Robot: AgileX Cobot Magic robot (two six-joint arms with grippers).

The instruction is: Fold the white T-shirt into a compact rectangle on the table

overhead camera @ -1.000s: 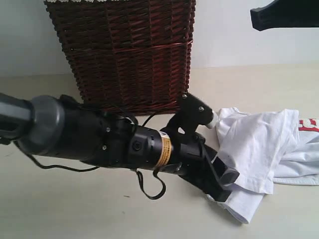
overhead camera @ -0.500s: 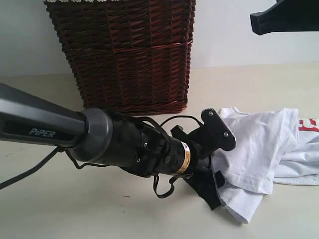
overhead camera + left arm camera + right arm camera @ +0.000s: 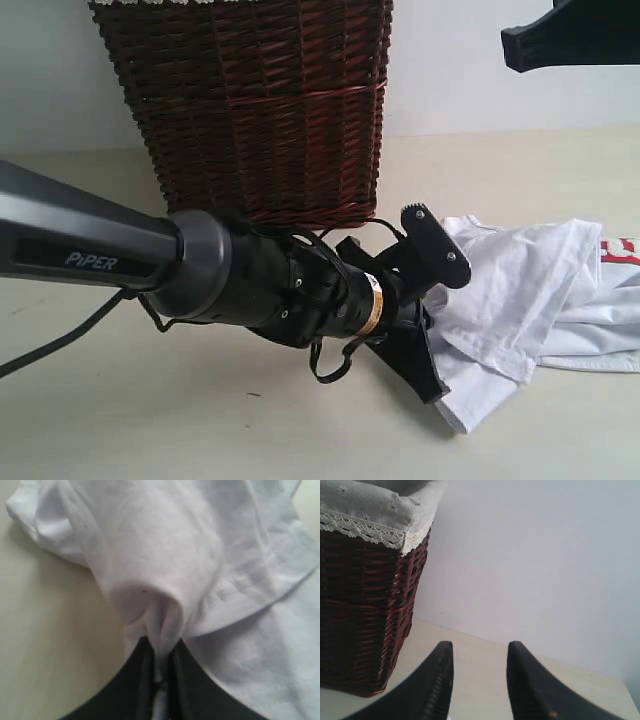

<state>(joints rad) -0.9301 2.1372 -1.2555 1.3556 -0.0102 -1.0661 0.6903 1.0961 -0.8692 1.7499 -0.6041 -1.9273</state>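
Observation:
The white T-shirt (image 3: 520, 290) lies crumpled on the table (image 3: 130, 420) at the right, and a bit of its red band (image 3: 620, 250) shows at the frame edge. My left gripper (image 3: 428, 365) reaches in low from the left and is shut on the shirt's near-left edge. In the left wrist view a pinched fold of white T-shirt (image 3: 165, 570) runs down between the black fingers of my left gripper (image 3: 162, 650). My right gripper (image 3: 479, 647) hangs high above the table, open, with nothing between its fingers.
A tall dark-red wicker basket (image 3: 260, 110) stands at the back of the table, just behind the left arm. Its lace-trimmed liner cloth (image 3: 375, 505) shows in the right wrist view. A black part of the right arm (image 3: 575, 35) sits at the top right.
My left gripper has closed on a fold at the shirt's near-left edge, and the cloth there has bunched toward the fingers. The right gripper has not moved.

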